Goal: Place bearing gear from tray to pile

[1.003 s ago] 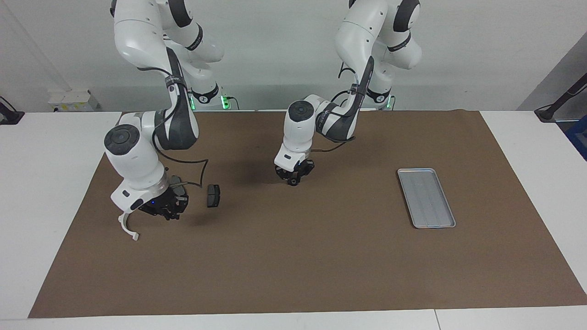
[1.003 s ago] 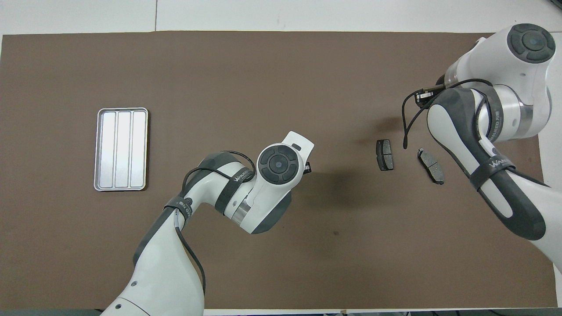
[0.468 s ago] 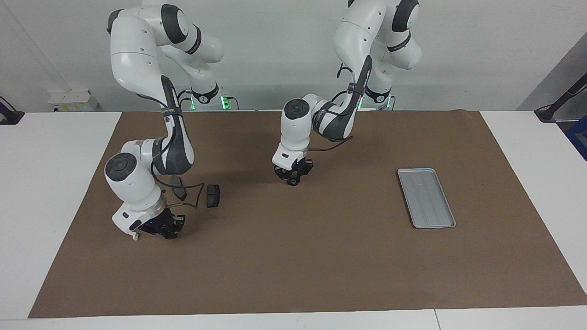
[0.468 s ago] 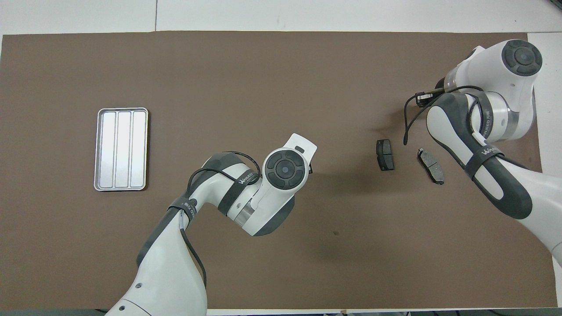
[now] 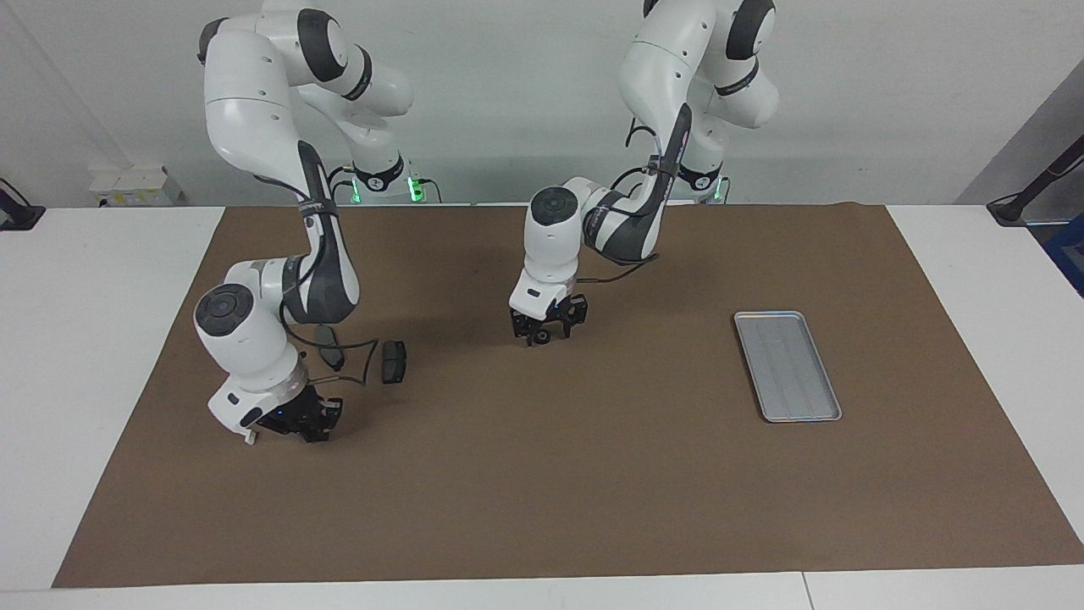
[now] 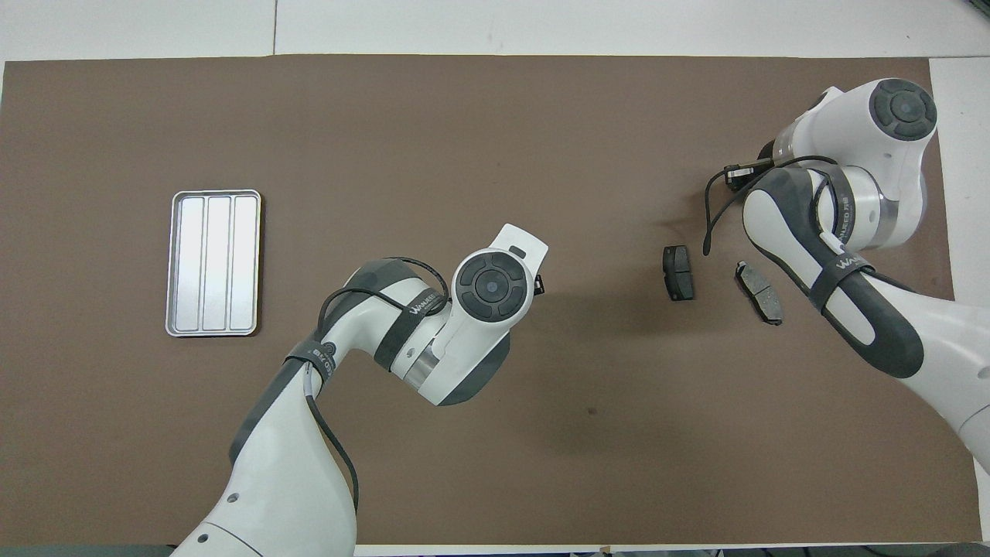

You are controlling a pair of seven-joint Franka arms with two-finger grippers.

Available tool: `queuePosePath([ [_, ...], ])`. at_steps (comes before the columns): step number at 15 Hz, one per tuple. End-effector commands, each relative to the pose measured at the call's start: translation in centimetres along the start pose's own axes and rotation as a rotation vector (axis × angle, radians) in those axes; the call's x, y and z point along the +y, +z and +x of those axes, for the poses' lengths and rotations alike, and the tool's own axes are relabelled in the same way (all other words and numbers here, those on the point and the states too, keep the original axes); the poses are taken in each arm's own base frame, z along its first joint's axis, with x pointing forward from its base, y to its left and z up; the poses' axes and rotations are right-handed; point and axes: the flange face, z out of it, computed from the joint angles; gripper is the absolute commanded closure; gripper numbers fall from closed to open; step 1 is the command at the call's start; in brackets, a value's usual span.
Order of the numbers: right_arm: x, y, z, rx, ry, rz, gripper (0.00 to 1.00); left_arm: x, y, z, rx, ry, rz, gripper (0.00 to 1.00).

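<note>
"WANJEED" is printed on straps around both arms. The ribbed silver tray lies bare at the left arm's end of the brown mat. The left gripper is spread open above a small dark part. The right gripper is shut on a white bracket, near two flat grey pads.

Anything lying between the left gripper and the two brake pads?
Nothing visible does. The brown mat between the left gripper and the nearer brake pad is bare. The right gripper sits low beside the second brake pad, toward the right arm's end, off that line.
</note>
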Motion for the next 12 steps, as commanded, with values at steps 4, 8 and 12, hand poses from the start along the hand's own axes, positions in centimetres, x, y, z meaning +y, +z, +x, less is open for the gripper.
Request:
queuePosePath([
  [4,0.0,-0.2,0.2,0.013,-0.012,0.005,0.0,-10.8,-18.7,7.1,0.06,-0.042,-0.022,0.0],
  [8,-2.0,-3.6,0.2,-0.001,-0.063,-0.033,0.0,-26.2,-31.7,14.1,0.138,0.042,-0.015,0.0],
  [12,-7.4,-9.6,-0.3,-0.032,-0.094,-0.061,0.0,-37.4,-34.9,17.6,0.109,0.133,0.036,0.0],
])
